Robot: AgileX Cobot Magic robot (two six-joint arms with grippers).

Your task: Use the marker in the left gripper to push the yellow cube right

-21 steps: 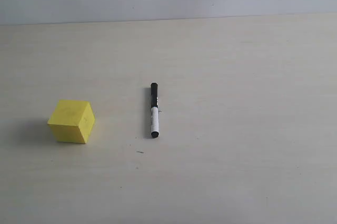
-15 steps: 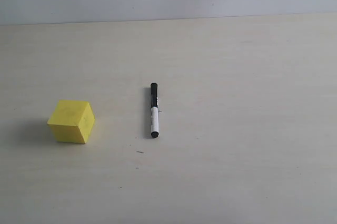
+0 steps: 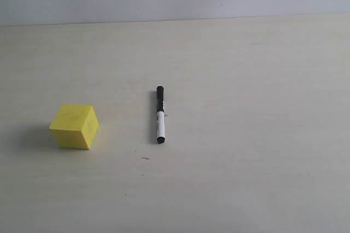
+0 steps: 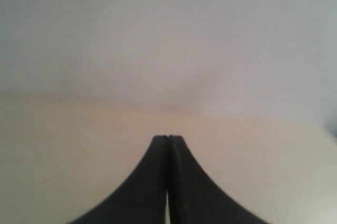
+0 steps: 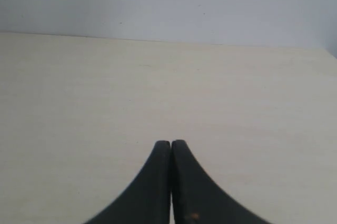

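the marker (image 3: pixel 160 115) lies flat on the desk (image 3: pixel 246 134), black cap toward twelve o'clock, with the yellow cube (image 3: pixel 74 126) well apart at its nine o'clock. the left claw (image 4: pixel 168 139) and the right claw (image 5: pixel 171 143) are each closed tight, gripping nothing.

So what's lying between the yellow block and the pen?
Nothing: in the exterior view, only bare table separates the yellow cube from the marker.
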